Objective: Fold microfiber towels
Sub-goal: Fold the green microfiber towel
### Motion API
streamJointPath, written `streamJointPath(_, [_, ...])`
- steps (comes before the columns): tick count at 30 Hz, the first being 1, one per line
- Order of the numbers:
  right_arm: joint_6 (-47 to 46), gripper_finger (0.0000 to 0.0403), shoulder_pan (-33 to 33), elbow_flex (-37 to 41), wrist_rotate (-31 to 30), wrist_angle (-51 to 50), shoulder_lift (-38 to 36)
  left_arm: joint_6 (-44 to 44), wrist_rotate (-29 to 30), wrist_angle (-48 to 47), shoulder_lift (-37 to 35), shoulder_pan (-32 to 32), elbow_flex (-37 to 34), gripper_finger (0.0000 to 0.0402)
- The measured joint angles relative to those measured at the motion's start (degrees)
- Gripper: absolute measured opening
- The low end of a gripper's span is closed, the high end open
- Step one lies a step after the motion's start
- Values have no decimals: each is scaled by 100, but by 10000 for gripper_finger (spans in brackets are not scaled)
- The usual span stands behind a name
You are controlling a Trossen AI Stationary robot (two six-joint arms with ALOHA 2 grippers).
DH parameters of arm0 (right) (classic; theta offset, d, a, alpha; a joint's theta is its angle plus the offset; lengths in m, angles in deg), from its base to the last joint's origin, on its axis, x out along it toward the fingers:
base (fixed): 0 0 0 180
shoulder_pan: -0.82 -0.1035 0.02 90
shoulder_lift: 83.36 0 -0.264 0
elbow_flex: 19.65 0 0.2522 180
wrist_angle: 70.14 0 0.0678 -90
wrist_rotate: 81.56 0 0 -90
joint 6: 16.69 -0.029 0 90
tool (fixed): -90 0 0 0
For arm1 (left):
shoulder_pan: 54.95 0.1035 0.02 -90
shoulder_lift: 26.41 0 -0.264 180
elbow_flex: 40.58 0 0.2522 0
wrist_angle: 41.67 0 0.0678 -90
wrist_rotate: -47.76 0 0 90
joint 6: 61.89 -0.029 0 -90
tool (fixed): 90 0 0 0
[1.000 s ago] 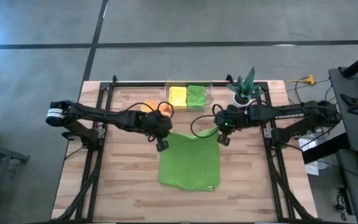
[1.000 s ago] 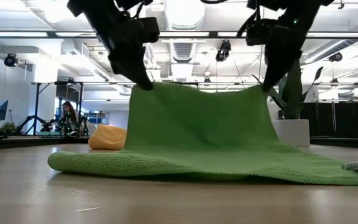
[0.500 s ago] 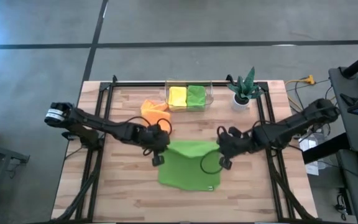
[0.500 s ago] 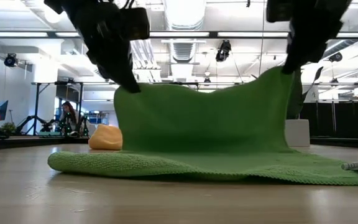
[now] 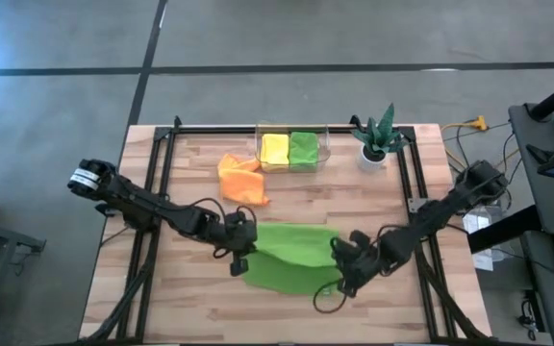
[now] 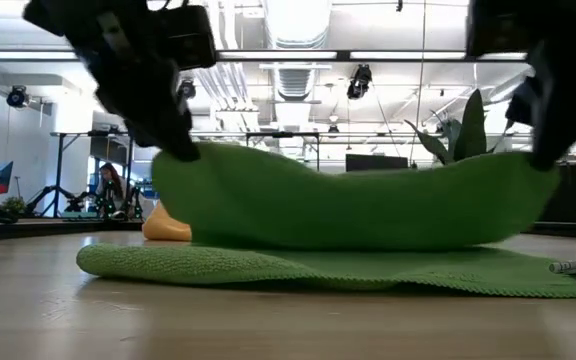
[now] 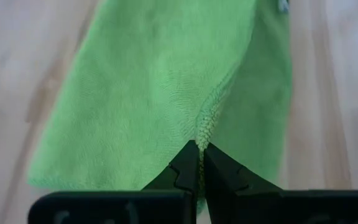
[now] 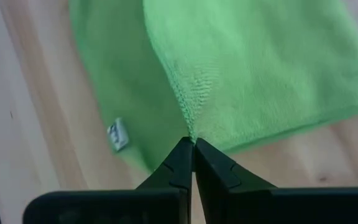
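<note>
Left tool (image 5: 238, 261): it is pinching one corner of the lime green towel (image 5: 291, 258), its fingers (image 7: 188, 168) pressing together on the hem; it is sitting at the towel's left end, low over the worktop (image 5: 190, 308)
Right tool (image 5: 345, 279): it is gripping the towel's other raised corner, its fingers (image 8: 182, 163) closing tight on the hem at the towel's right end
Lime green towel: it is lying near the front middle of the worktop, its lower layer resting flat on the wood while the upper layer is hanging doubled over it between the two tools, sagging in a curve in the low view (image 6: 348, 205)
Towel label (image 8: 117, 135): a small white tag is showing on the lower layer
Orange towel (image 5: 240, 178): it is lying crumpled behind the green one, well apart from it
Clear bin (image 5: 323, 144): it is standing at the back middle, holding a folded yellow towel (image 5: 274, 150) and a folded green towel (image 5: 303, 149) side by side
Plant (image 5: 378, 133): it is standing in its white pot just right of the bin
</note>
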State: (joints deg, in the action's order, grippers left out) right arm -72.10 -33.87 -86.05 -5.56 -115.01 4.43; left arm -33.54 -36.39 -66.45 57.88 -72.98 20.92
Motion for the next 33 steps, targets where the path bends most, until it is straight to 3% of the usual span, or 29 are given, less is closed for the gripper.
streamJointPath(9, [-448, 8, -480, -39, 93, 880, 608, 342, -49, 221, 4, -379, -177, 0])
streamJointPath(21, [-656, 8, -606, -39, 113, 884, 751, 454, -105, 683, 4, -552, -255, 0])
streamJointPath(33, [-779, 8, -606, -39, 206, 605, 751, 748, -869, 1031, 417, -633, -282, 0])
